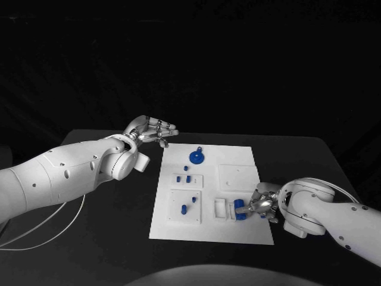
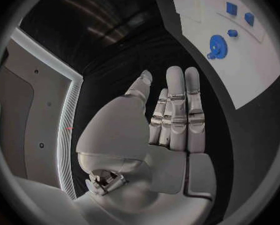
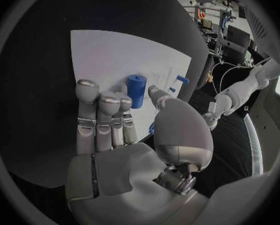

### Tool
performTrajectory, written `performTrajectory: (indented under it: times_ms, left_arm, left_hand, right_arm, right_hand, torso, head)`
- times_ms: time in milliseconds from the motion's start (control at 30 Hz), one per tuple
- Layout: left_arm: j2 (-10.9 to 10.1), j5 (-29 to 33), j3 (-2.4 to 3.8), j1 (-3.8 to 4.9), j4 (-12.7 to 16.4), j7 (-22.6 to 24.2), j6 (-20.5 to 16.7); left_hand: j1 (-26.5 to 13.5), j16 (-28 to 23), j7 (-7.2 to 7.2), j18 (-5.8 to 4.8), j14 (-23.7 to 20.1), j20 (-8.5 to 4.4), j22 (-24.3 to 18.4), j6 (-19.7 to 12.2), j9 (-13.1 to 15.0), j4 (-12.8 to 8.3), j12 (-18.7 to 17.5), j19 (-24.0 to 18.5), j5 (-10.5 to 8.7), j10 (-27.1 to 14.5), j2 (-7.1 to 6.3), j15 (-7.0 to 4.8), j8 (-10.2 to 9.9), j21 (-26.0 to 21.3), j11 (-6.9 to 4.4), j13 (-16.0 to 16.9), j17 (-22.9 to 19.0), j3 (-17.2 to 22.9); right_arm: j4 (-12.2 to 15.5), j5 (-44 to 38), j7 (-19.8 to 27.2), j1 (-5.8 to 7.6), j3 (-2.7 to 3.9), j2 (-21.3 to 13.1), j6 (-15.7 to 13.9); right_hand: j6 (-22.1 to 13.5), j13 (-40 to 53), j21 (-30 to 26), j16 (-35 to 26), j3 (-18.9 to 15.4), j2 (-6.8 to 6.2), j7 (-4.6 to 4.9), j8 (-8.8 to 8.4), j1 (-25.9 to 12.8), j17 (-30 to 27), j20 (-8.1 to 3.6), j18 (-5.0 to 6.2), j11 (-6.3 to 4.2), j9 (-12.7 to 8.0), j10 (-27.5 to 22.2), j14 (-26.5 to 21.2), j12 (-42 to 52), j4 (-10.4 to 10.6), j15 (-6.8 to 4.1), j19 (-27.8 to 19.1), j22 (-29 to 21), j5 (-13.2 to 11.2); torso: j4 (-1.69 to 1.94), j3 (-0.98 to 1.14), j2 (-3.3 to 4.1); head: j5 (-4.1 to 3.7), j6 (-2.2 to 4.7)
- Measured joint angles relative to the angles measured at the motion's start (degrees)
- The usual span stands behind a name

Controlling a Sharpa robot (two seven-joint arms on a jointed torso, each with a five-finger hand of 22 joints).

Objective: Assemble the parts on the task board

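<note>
The white task board lies in the lower middle of the head view on the black table. The right hand sits at the board's lower right edge, and a blue cylinder stands just at its fingertips, to their left in the frame. In the right wrist view that cylinder rises right beyond the outstretched fingers, which lie pressed side by side; whether they touch it I cannot tell. The left hand hovers off the board's upper left corner, flat, fingers together, holding nothing. A blue round part lies near the board's upper left, right of that hand
</note>
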Motion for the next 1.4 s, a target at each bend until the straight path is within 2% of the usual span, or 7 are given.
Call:
performTrajectory:
  times_ms: [233,633,800,833,933,1200,1400]
  left_arm:
    - [-0.1,0.1,-0.01,0.0,0.0,0.0,0.1]
    - [-0.1,0.2,-0.03,0.0,0.1,-0.1,0.5]
    - [-0.1,0.4,-0.05,0.0,0.2,-0.1,0.7]
    - [-0.1,0.5,-0.05,0.0,0.2,-0.1,0.7]
    - [-0.2,0.6,-0.06,0.0,0.2,-0.1,0.9]
    - [-0.2,0.7,-0.08,0.0,0.2,-0.1,1.2]
    - [-0.2,0.8,-0.1,0.0,0.1,-0.1,1.4]
  left_hand:
    - [-0.2,0.0,0.04,0.0,0.0,-0.2,-0.2,0.0,0.0,0.2,0.0,0.2,0.0,0.0,0.22,0.0,0.0,0.0,0.0,0.0,0.0,-0.2]
    - [-0.2,0.0,0.48,0.0,0.0,-0.2,-0.6,-1.1,0.0,0.8,0.0,0.2,0.0,-0.4,0.22,0.0,0.0,-0.2,0.43,0.0,-0.1,-0.5]
    - [-0.2,0.0,0.69,0.01,0.0,-0.2,-0.8,-1.3,0.0,0.8,0.0,0.2,0.0,-0.6,0.22,0.0,0.0,-0.2,0.63,0.0,-0.1,-0.5]
    - [-0.2,0.0,0.69,0.0,0.0,-0.2,-0.8,-1.3,0.0,0.8,0.0,0.2,0.0,-0.6,0.22,0.0,0.0,-0.2,0.63,0.0,-0.1,-0.5]
    - [-0.4,0.0,0.69,0.0,0.0,-0.2,-0.9,-1.3,0.0,0.8,0.0,0.2,0.0,-0.8,0.04,0.0,0.0,-0.2,0.41,0.0,-0.1,-0.5]
    - [-0.7,0.0,0.7,0.0,0.0,-0.2,-0.9,-1.3,0.0,1.1,0.0,0.2,0.0,-0.8,0.23,0.0,0.0,-0.2,0.42,0.0,-0.1,-0.5]
    - [-0.7,0.0,0.7,0.0,0.0,-0.2,-0.9,-1.3,0.0,1.1,0.0,0.2,0.0,-0.8,0.23,0.0,0.0,-0.2,0.41,0.0,-0.1,-0.5]
  right_arm:
    - [-1.0,-0.9,-0.5,0.0,-0.33,1.0,-1.0]
    - [-1.9,-1.8,-0.7,0.34,-1.53,2.3,-2.1]
    - [-2.0,-2.2,-0.8,0.55,-2.04,2.6,-2.7]
    - [-2.0,-2.3,-0.9,0.59,-2.15,2.7,-2.8]
    - [-2.0,-2.3,-0.9,0.65,-2.36,2.8,-3.2]
    - [-1.9,-2.2,-0.8,0.64,-2.63,2.8,-4.2]
    - [-2.0,-0.9,-0.7,0.62,-2.69,2.5,-4.9]
  right_hand:
    - [-0.3,0.3,0.0,0.0,-0.9,-0.3,0.11,0.0,0.3,0.4,0.0,0.0,0.21,0.0,0.2,0.0,0.0,1.2,0.0,0.0,0.2,0.0]
    - [-0.2,1.2,0.2,0.0,-0.8,0.13,0.23,0.53,0.7,1.1,0.01,-0.01,-0.01,0.3,0.6,0.4,0.0,1.8,0.03,0.0,0.8,0.0]
    - [-0.4,1.6,0.2,0.0,2.5,0.78,0.26,0.53,2.3,1.3,0.01,-0.04,0.11,1.1,0.7,0.4,0.2,-1.4,0.0,0.0,1.0,0.0]
    - [-0.4,1.6,0.2,0.0,3.7,0.85,0.28,0.52,2.4,1.3,0.01,-0.06,0.11,3.2,0.7,0.4,0.4,-2.6,0.01,0.0,1.1,0.0]
    - [-0.5,1.9,0.5,0.0,5.1,1.49,0.33,0.52,2.1,1.3,0.01,-0.51,0.13,3.2,0.7,0.4,0.8,-6.2,0.02,0.0,1.3,5.3]
    - [-0.5,1.9,0.5,0.0,2.6,3.82,0.37,0.52,0.3,1.2,0.01,-0.95,-0.14,5.4,0.4,0.5,1.1,-8.7,0.01,0.0,1.7,23.6]
    - [-0.8,1.9,0.5,0.0,1.2,6.24,0.55,0.5,-2.1,1.3,0.01,-0.98,-0.19,5.8,0.2,0.5,0.7,-10.1,-0.03,0.0,2.3,24.9]
  torso:
    - [-0.01,0.0,0.0]
    - [-0.04,-0.03,-0.01]
    - [-0.04,-0.05,-0.02]
    - [-0.04,-0.05,-0.02]
    - [-0.05,-0.07,-0.03]
    - [-0.1,-0.07,-0.04]
    - [-0.1,-0.07,-0.04]
  head:
    - [0.16,-0.12]
    - [0.49,-0.41]
    - [0.59,-0.47]
    - [0.62,-0.42]
    - [0.69,-0.25]
    - [0.84,-0.09]
    - [0.86,-0.09]
